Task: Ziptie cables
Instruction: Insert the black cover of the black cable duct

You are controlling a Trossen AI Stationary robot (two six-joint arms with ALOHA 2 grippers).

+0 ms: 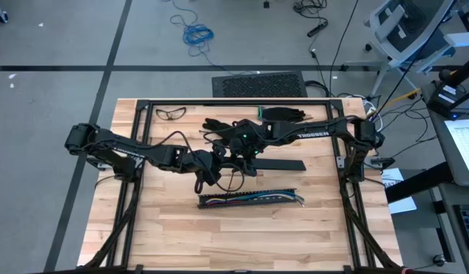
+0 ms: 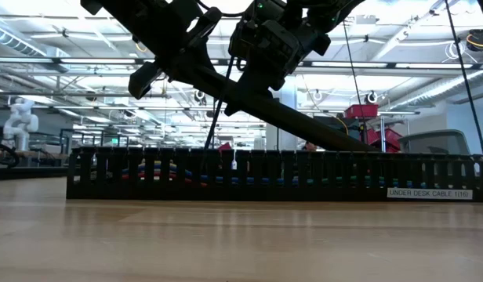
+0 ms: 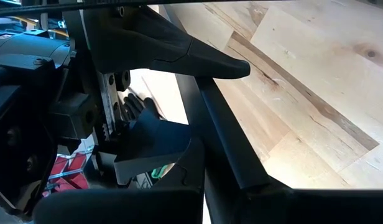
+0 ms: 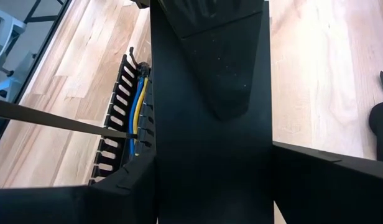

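Note:
The cables (image 1: 242,199) are thin multicoloured wires lying inside a black slotted strip (image 1: 250,200) on the table's near half. The strip also fills the low view (image 2: 273,176), and yellow and blue wires (image 4: 139,106) show in it in the right wrist view. A flat black cover strip (image 1: 284,164) sits above the table between the arms. It slants, left end raised, right end low (image 2: 304,125). My left gripper (image 1: 218,158) is at its left end and my right gripper (image 1: 248,152) just right of that. Both are shut on it. My left gripper has the cover strip's raised left end (image 3: 204,106) between its two fingers, one finger (image 3: 198,53) over it and the other (image 3: 157,143) beneath, coming from the table's left. The strip runs on past the fingertips, clear of the wood. My right gripper pinches the cover strip near its left end, one finger (image 4: 219,56) against one long edge. The other finger is against the opposite edge. The strip is tilted, with its far end low toward the table.
Safety glasses (image 1: 170,113) and dark gloves (image 1: 284,114) lie near the table's far edge. A thin dark line (image 4: 55,121) crosses above the slotted strip in the right wrist view. Bare wood lies at the near edge (image 1: 242,243). A blue coiled cord (image 1: 196,33) is on the floor.

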